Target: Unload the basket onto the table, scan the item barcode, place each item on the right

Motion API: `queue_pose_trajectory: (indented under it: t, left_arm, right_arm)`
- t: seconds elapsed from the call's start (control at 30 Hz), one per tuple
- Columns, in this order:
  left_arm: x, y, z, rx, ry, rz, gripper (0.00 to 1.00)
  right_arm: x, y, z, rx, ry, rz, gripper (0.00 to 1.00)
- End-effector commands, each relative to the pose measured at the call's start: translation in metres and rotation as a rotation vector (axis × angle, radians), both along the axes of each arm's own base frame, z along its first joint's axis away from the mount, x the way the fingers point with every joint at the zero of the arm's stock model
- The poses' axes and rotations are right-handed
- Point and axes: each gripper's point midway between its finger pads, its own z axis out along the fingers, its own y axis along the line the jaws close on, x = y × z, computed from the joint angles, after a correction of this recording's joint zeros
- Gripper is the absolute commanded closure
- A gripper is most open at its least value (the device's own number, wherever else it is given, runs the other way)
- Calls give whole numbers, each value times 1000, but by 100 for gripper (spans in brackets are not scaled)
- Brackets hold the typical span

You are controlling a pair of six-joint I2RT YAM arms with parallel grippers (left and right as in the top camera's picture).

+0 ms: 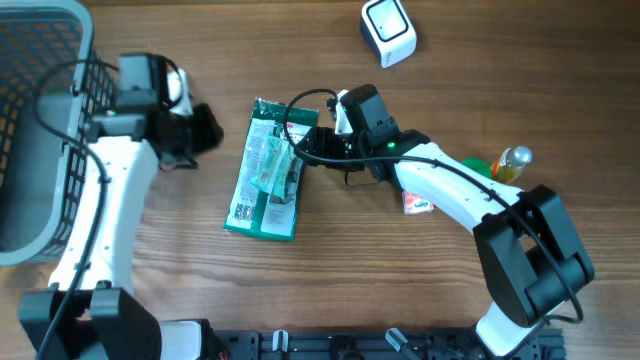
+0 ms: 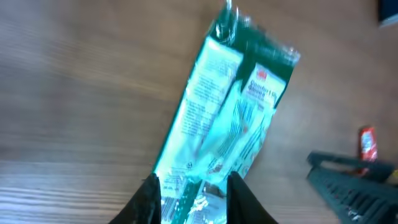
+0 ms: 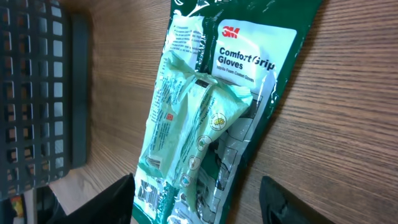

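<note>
The item is a green pack of gloves (image 1: 262,175) lying flat in the middle of the table, its barcode (image 1: 240,212) near the lower left corner. The white scanner (image 1: 388,30) stands at the back. My right gripper (image 1: 300,150) hovers over the pack's upper right part. It is open, with its fingers wide on either side of the pack (image 3: 211,106) and the barcode (image 3: 144,190) by the left finger. My left gripper (image 1: 212,130) stands just left of the pack, apart from it. In the blurred left wrist view its fingers (image 2: 149,199) leave a narrow gap that shows the pack (image 2: 224,106).
A grey wire basket (image 1: 40,130) fills the left edge. A small red and white packet (image 1: 418,205) and a yellow-green bottle (image 1: 510,163) lie to the right, beside the right arm.
</note>
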Motion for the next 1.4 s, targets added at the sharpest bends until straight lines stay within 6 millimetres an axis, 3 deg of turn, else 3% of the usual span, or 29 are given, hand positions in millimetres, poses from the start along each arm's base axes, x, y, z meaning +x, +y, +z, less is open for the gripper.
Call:
queue_pose_trajectory:
  t: [0.0, 0.1, 0.27, 0.43, 0.6, 0.77, 0.87, 1.0, 1.13, 1.27, 1.37]
  left_arm:
    - [-19, -31, -34, -20, 49, -98, 77]
    - [-20, -55, -52, -20, 20, -167, 76]
    - [-17, -77, -74, -8, 24, -232, 66]
    - [-15, -63, -106, 86, 94, -205, 67]
    - [-15, -59, -120, 114, 122, -198, 67]
    - [-13, -55, -127, 136, 132, -192, 68]
    - [-14, -55, -129, 136, 135, -192, 76]
    - [-15, -55, -131, 137, 142, -192, 78]
    - [-17, -55, -136, 139, 159, -193, 78]
    - [-20, -54, -149, 142, 195, -195, 78]
    - [-23, -53, -158, 145, 222, -197, 76]
  right_arm:
    - [-4, 8, -3, 26, 13, 38, 35]
    - [-10, 18, -2, 85, 36, 88, 35]
    - [-10, 24, -27, 99, 86, 91, 36]
    - [-12, 37, -33, 170, 91, 147, 46]
    - [-7, 36, -38, 168, 98, 116, 47]
    - [-2, 40, -48, 182, 99, 104, 50]
    - [-1, 42, -62, 185, 120, 90, 51]
    - [-1, 42, -72, 182, 127, 93, 53]
    - [1, 44, -68, 197, 113, 100, 55]
    - [1, 44, -68, 196, 111, 100, 62]
    - [1, 43, -70, 186, 113, 92, 77]
